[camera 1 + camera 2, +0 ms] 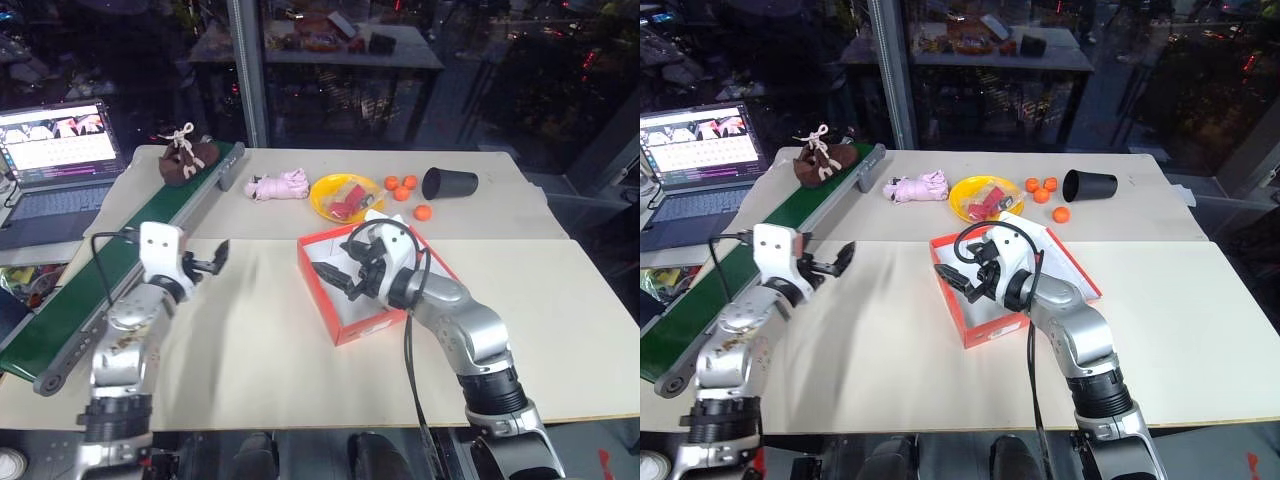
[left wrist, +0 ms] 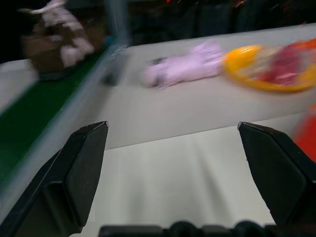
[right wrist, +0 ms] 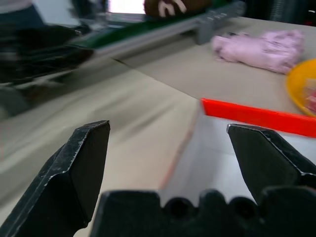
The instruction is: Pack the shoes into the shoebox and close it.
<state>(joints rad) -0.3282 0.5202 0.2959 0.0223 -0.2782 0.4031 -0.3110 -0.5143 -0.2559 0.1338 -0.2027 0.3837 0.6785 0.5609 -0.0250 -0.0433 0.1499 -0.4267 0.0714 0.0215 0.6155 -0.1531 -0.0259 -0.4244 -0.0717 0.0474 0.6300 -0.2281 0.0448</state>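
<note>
Nowhere can I read any brand, label or lettering: the laptop (image 1: 62,150) screen at my far left shows rows of content too small to make out. My left end effector (image 1: 207,262) hangs spread and empty over the bare counter (image 1: 250,340) beside the green conveyor belt (image 1: 100,280), while my right end effector (image 1: 335,277) is likewise spread and empty, held over the open shoebox (image 1: 352,325), whose white interior lies near the middle of the counter. Both shoes (image 1: 187,158) sit together at the far end of the belt, well apart from the shoebox, with a pink plush lump (image 1: 279,185) and a yellow plate (image 1: 345,197) between.
</note>
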